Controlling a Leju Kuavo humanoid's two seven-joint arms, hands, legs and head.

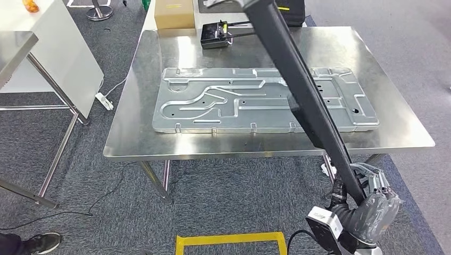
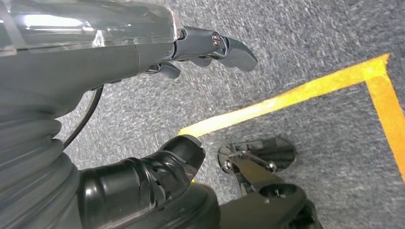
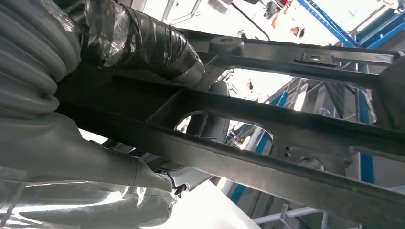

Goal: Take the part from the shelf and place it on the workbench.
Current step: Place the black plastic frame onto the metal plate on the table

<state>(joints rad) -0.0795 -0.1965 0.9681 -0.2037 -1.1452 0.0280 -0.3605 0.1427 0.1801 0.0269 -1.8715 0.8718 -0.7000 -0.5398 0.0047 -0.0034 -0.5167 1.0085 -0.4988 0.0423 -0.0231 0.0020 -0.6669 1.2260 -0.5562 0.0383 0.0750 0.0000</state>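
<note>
Part [image 1: 298, 79]: one long, narrow black metal frame member, matte, with raised edges; in the right wrist view [image 3: 286, 143] it shows elongated cut-out windows between two rails, a round boss and small drilled holes. It runs diagonally through the head view from the top centre down to the lower right, above the workbench [image 1: 138, 138] and crossing over the panel lying there; whether it touches either cannot be told. Right hand [image 1: 375, 204]: grips the lower end of the part beyond the near edge of the workbench; the right wrist view shows its tape-wrapped thumb [image 3: 143, 47] pressed on one face and a dark finger [image 3: 210, 124] visible through a cut-out on the other. Left hand [image 2: 191, 52]: hangs over grey carpet [image 2: 310, 38] marked with yellow floor tape [image 2: 286, 95], fingers slightly curled, holding nothing. Workbench: one steel-topped table carrying one large stamped aluminium panel [image 1: 213, 101] with ribs and channels, lying flat at centre, and one small black device [image 1: 215, 35] with cables at the far edge. Cardboard box [image 1: 174, 13]: one, just beyond the far edge. Shoe [image 1: 40, 243]: one, of a person, at the lower left on the carpet.
</note>
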